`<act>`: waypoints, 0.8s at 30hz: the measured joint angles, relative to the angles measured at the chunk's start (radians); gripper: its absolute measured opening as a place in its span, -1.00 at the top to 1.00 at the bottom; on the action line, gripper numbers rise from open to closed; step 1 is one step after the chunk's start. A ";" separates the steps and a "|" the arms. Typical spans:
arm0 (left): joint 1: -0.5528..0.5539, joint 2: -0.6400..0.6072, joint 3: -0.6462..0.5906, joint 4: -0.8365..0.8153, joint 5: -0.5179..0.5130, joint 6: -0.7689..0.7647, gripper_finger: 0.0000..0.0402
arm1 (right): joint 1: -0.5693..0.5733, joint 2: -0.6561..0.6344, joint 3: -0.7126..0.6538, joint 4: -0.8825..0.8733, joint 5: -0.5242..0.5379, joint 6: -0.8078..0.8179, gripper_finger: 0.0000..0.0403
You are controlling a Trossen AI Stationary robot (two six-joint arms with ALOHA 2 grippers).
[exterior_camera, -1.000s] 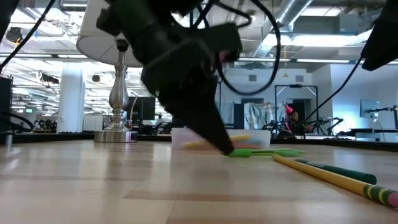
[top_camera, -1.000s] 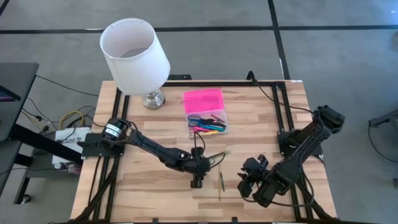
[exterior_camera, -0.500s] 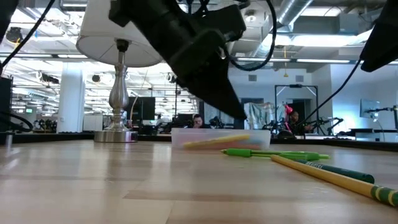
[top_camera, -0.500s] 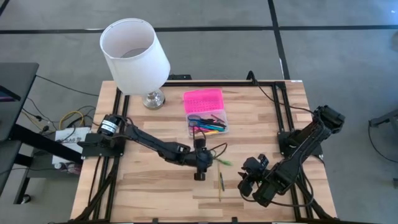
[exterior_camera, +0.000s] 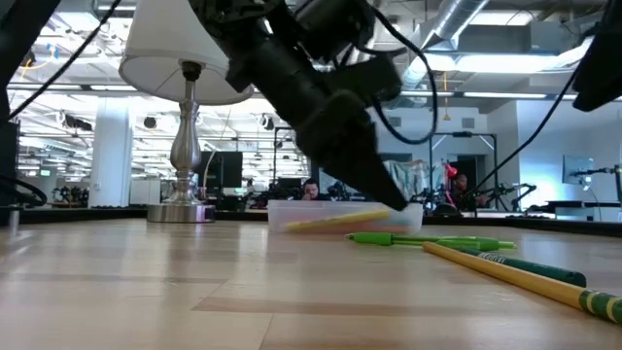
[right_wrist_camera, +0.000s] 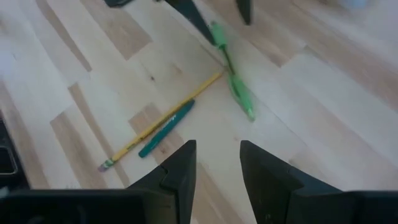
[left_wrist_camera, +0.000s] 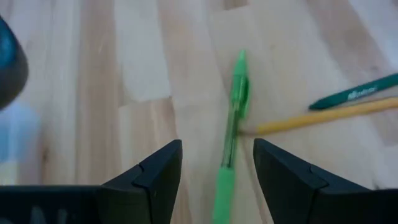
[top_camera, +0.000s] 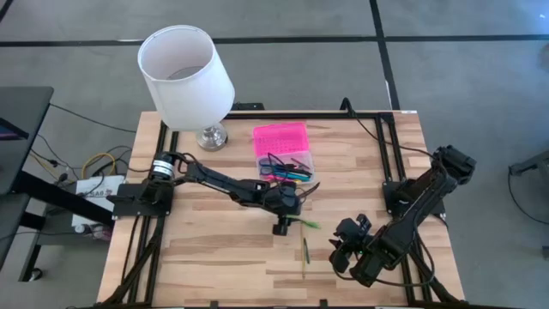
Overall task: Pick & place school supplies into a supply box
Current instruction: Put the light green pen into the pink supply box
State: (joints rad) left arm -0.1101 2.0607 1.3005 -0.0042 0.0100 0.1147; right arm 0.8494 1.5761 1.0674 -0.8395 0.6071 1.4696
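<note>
Since last frame my left tool (top_camera: 280,225) moved toward supply box (top_camera: 284,155), released, empty; green pen (left_wrist_camera: 231,138), pencil (right_wrist_camera: 163,119) on wooden desk (top_camera: 214,249); right tool (top_camera: 341,253) released.

Open-plan lab — exposed ceiling ducts (exterior_camera: 466,19), monitors (exterior_camera: 228,167).

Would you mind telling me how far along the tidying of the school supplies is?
Mostly done: many pens already lie in the supply box. Nothing is held; the left gripper hovers open over the green pen. That pen, the yellow pencil and the dark green pen remain on the table. The right gripper waits open.
</note>
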 joint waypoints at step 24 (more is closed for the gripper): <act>-0.021 0.020 0.004 -0.002 -0.038 0.096 0.03 | 0.006 0.000 -0.007 -0.015 0.004 0.032 0.42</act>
State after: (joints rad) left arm -0.1312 2.0811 1.3045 -0.0059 -0.0283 0.2109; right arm 0.8558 1.5761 1.0603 -0.8548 0.6109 1.5013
